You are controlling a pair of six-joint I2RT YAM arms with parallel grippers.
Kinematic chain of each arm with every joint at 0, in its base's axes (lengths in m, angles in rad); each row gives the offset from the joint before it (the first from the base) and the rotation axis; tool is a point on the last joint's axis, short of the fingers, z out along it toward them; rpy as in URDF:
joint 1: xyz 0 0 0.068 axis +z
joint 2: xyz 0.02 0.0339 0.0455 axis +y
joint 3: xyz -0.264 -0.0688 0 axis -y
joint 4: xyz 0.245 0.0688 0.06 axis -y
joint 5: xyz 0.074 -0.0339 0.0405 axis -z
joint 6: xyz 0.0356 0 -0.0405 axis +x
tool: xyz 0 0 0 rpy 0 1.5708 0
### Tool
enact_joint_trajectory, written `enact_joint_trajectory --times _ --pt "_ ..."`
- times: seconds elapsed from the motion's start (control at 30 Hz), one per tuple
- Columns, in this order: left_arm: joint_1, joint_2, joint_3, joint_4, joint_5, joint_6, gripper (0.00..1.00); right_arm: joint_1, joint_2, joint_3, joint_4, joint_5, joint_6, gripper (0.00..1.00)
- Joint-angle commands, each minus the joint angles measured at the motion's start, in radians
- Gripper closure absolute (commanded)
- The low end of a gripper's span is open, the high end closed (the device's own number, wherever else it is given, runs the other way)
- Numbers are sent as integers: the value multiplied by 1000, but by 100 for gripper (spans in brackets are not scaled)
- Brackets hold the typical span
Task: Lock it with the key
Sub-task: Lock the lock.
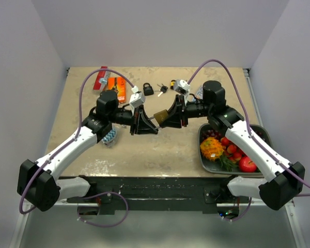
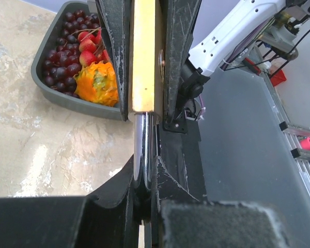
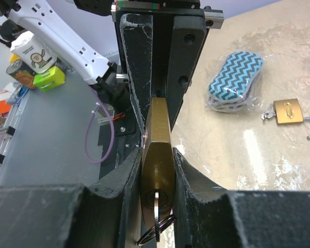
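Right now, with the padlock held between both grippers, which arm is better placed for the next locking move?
Likely left: the left gripper is shut on the shackle, in line with the brass padlock body that the right gripper clamps, so it could press in. The key is already in.

A pale back wall (image 1: pixel 160 31) spans the top of the frame, and matching side walls (image 1: pixel 20 77) slant down left and right. A beige marbled table (image 1: pixel 160 150) fills the centre, with streaks of glare. Grey floor (image 1: pixel 160 235) runs along the bottom.
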Motion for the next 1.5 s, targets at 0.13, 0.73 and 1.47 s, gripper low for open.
enact_joint_trajectory --times 0.13,0.73,1.47 --pt "-104 52 216 414 -73 -128 100 153 108 -44 73 -97 27 100" --pt "13 -127 -7 5 -32 150 100 -26 164 209 -385 -117 -225 59" --pt "71 -93 -27 -241 5 392 100 -80 205 369 -743 -51 -472 43"
